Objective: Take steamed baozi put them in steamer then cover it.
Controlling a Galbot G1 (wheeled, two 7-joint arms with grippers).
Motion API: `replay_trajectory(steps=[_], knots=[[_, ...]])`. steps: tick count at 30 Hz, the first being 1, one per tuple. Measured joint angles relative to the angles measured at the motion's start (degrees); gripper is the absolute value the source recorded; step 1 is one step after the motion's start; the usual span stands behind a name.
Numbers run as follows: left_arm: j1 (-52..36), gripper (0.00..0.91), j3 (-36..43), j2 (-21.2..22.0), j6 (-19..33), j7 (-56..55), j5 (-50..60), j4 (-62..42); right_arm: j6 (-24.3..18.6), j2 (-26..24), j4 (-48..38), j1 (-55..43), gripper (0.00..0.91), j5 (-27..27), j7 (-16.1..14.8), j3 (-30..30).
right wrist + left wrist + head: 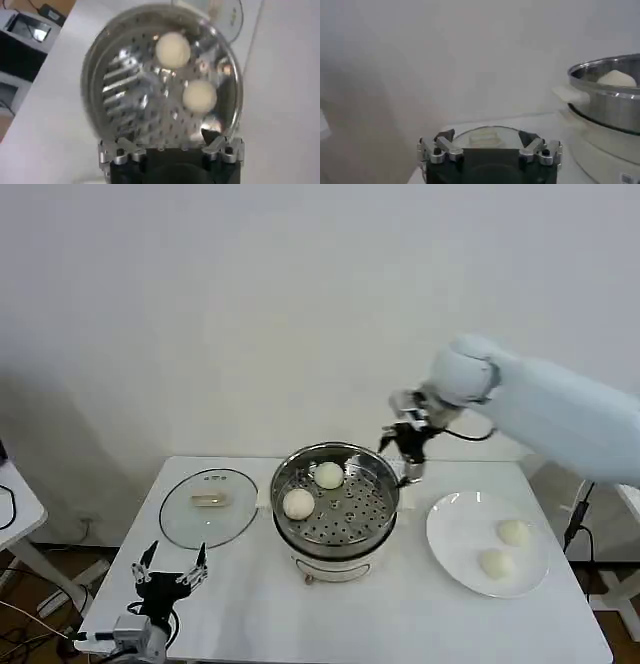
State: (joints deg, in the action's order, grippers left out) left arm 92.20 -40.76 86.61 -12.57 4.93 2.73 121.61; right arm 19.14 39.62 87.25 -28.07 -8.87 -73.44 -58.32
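**Two Buns Loaded, Two Outstanding, Lid Set Aside**

The steamer (335,509) stood at the centre of the desk (260,604), uncovered, so that loading could proceed from above. Two steamed baozi lay on its perforated tray: one (328,475) toward the far side and one (298,503) toward the robot's left, apart from each other, leaving bare tray for more. The remaining two (513,532) (495,563) rested on the white plate (450,529) just to the steamer's right, within the right arm's reach.

The right claw (408,454) hung above the steamer's far right rim, its fingers spread wide with nothing between them. In my judgement it was between deliveries and due at the plate.

The cover (208,506) lay flat on the desk to the steamer's left, handle up, clear of the loading path. The left claw (170,569) waited well above the near left desk edge, wide and empty, facing the cover; it appeared stationed to fit it once all four buns were in.
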Motion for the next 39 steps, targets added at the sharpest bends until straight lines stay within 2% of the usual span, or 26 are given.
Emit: replay_trajectory(steps=[7, 14, 25, 39], knots=[[0.71, 0.907, 0.43, 0.16, -0.07, 0.00, 0.40, 0.61, -1.99, -6.94, 2.69, 3.75, 0.907, 5.40, -1.19, 1.26], [1.37, 0.907, 0.42, 0.17, -0.18, 0.00, 0.57, 1.22, -3.00, -9.72, 2.89, 11.02, 0.907, 10.46, -1.83, 5.32], [1.50, 0.907, 0.65, 0.51, -0.29, 0.01, 1.22, 1.02, -4.59, -10.42, 0.14, 21.50, 0.907, 17.34, -2.55, 10.88], [1.48, 0.907, 0.44, 0.59, -0.29, -0.13, 1.75, -0.15, -7.08, -7.97, -5.98, 31.12, 0.907, 24.31, -1.61, 17.97]])
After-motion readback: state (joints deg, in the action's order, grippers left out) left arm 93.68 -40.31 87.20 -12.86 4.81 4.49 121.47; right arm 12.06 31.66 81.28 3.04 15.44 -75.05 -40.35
